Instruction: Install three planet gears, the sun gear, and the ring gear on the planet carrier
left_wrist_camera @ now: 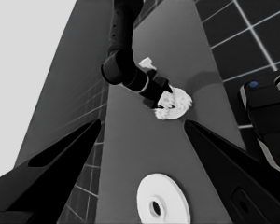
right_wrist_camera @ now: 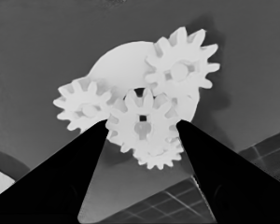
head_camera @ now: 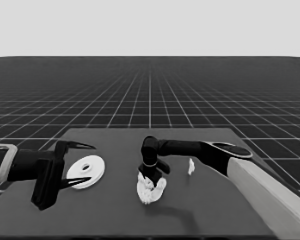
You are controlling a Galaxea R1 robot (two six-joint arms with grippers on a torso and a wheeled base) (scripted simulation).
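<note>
The smaller round part (right_wrist_camera: 119, 65) lies mid-table with several gears on it. Three planet gears (right_wrist_camera: 86, 107) (right_wrist_camera: 182, 70) (right_wrist_camera: 156, 156) sit around its rim. A fourth gear (right_wrist_camera: 140, 112) is over its centre hole, and my right gripper (right_wrist_camera: 142, 125) is shut on it, a fingertip against its teeth on each side. In the head view that gripper (head_camera: 152, 176) points down onto the white cluster (head_camera: 151, 192). The larger round part (head_camera: 86, 171) lies flat at the table's left end, under my waiting left gripper (head_camera: 91, 163), which is open and not holding it.
A thin white piece (head_camera: 191, 166) stands just right of the right gripper, close to the arm. The right arm's pale forearm (head_camera: 270, 192) crosses the table's right side. Dark machinery with blue lights (left_wrist_camera: 266, 121) sits past the table's edge.
</note>
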